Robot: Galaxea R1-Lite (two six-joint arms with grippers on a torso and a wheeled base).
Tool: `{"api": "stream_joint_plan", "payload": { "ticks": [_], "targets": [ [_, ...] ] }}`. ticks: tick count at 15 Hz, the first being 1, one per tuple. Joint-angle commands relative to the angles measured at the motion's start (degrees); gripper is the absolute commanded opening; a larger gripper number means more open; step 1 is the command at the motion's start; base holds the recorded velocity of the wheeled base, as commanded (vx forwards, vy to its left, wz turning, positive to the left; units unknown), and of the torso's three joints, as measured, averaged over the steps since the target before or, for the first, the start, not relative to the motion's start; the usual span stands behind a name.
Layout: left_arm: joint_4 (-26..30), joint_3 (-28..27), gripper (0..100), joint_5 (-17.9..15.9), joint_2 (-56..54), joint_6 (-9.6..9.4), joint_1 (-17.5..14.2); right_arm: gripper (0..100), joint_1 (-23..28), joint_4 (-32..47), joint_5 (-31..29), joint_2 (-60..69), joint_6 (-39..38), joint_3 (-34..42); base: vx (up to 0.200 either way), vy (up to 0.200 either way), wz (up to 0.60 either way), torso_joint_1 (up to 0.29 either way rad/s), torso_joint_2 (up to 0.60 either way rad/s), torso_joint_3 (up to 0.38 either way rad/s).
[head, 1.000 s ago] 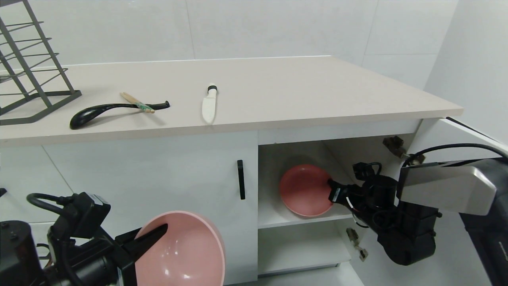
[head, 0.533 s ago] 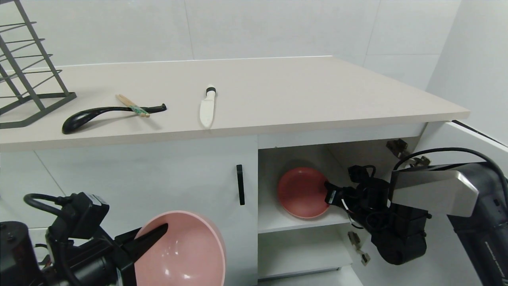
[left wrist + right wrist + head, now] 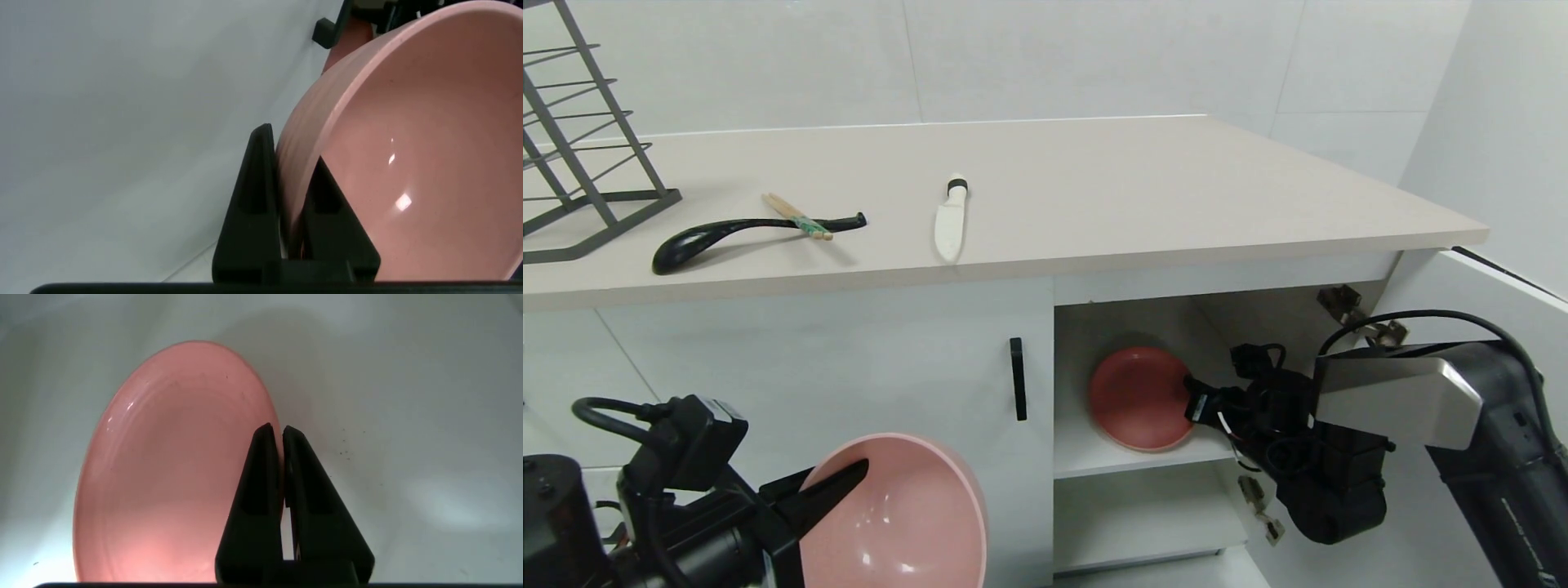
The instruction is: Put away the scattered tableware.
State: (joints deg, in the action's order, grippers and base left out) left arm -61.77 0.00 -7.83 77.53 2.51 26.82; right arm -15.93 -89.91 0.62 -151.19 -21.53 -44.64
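**Pink bowl and plate both in grip; cutlery out on the surface**

Handling, judged from appearance:
- Bowl (image 3: 894, 510), at 7 o'clock in the head view. Pale pink, glossy and deep-walled. It looks rigid, probably melamine or glazed ceramic. Expect it to be slick and liable to chip if knocked. The rim is the only workable hold, and a pinch there leaves the weight hanging off one side.
- Plate (image 3: 1137, 398), at 4 o'clock, on the upper shelf (image 3: 1078, 445) of the open cabinet. Salmon-coloured, stiff and shallow, standing tilted on its edge. It is likely to roll or slide flat once released. Take hold at the rim.
- Ladle (image 3: 735, 237), at 10 o'clock on the surface (image 3: 1135, 180). Black, light and rigid. Best gripped mid-handle.
- Knife (image 3: 949, 220), between 10 and 11 o'clock. White and thin, lying flat, so hard to get under. Take it at the handle end.
- Chopsticks (image 3: 796, 216). They lie across the ladle handle, are light, and will tend to scatter.

Pose:
- Left arm: low, in front of the closed cabinet door. The left jaws are clenched across the bowl's rim, one finger inside and one outside. The bowl's opening is turned toward the head camera.
- Right arm: extended into the cabinet opening, wrist roughly level. The right jaws are clamped on the plate's rim at its 3 o'clock edge.
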Motion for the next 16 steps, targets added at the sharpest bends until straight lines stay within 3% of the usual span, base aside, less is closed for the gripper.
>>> {"api": "stream_joint_plan", "payload": {
  "ticks": [1,11,12,16],
  "targets": [
    [-0.1,0.0,0,0.0,0.0,0.04,0.0,0,0.0,-0.1,0.0,-1.8,-0.2,-1.9,0.0,0.0,0.0,0.0,0.0,0.0],
    [-0.2,0.0,0,0.0,-0.9,-0.05,-0.3,0,0.3,0.2,-0.7,-3.6,-0.7,-6.4,0.0,0.0,0.0,0.0,0.0,0.0],
    [-0.1,-0.1,0,0.0,-1.9,0.04,-0.3,100,0.4,0.1,-0.8,-3.7,-0.8,-6.5,0.0,0.0,0.0,0.0,0.0,0.0],
    [-0.1,-0.4,0,0.0,-2.6,-0.05,-0.5,100,0.6,-0.1,-0.9,-3.9,-0.5,-6.3,0.0,0.0,0.0,0.0,0.0,0.0]
  ]
}}
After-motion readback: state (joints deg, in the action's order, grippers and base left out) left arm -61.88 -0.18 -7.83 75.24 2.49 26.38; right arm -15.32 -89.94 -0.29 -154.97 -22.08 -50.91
